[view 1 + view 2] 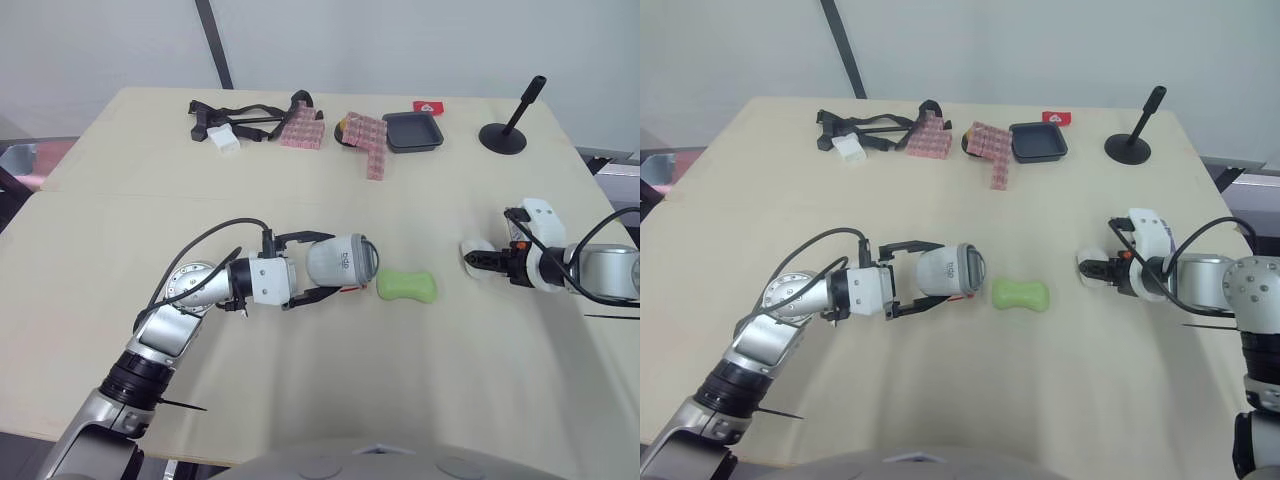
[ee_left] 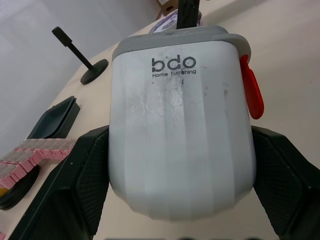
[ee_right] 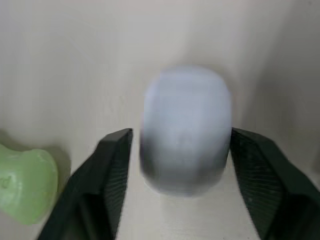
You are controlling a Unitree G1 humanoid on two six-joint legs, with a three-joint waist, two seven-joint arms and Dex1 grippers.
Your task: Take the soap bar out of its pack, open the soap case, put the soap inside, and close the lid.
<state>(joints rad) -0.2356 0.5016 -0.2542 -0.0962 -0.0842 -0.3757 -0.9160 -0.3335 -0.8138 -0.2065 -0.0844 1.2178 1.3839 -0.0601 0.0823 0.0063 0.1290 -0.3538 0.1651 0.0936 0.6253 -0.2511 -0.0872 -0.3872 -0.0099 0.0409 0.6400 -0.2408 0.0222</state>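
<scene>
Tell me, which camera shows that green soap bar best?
The left eye view: the whole green soap bar lies bare on the table, nothing in front of it. The right eye view shows it equally whole. The right wrist view catches just one end of it.

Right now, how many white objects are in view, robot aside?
3: the soap case in the left gripper, a white piece at the right gripper, a small block by the black straps.

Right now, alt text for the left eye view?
The left gripper holds a white soap case on its side, beside a green soap bar on a pale table. The right gripper is at a small white piece. A black tray sits far back.
</scene>
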